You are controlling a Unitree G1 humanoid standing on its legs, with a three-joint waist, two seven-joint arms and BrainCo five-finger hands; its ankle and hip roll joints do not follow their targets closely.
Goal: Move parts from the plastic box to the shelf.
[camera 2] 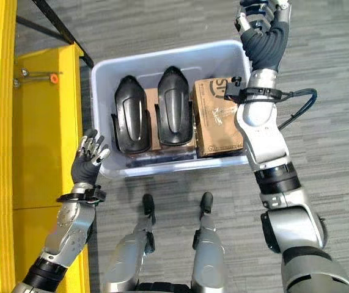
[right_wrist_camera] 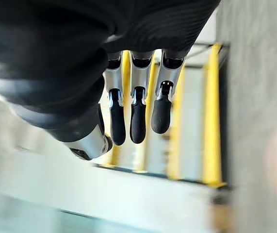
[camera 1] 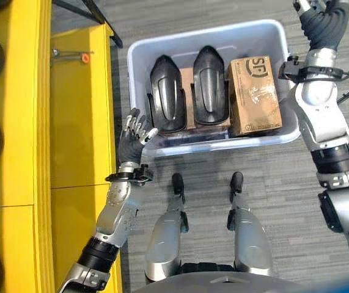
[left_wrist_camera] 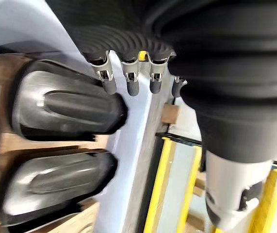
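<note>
Grey carpet under plastic box point(camera 1: 257, 33); left hand point(camera 1: 134, 135), fingers relaxed, empty, at its near-left corner, nearest the leftmost black part point(camera 1: 167, 91), lying lengthwise near-to-far; right hand point(camera 2: 261, 13) unclenched beyond its far-right corner.

I see the plastic box point(camera 1: 139, 55) on the floor point(camera 1: 223, 207) ahead, with the shelf point(camera 1: 70, 122) to its left. In the box two parts point(camera 1: 167, 93) point(camera 1: 209, 85) lie side by side, a carton point(camera 1: 253, 94) to their right.
</note>
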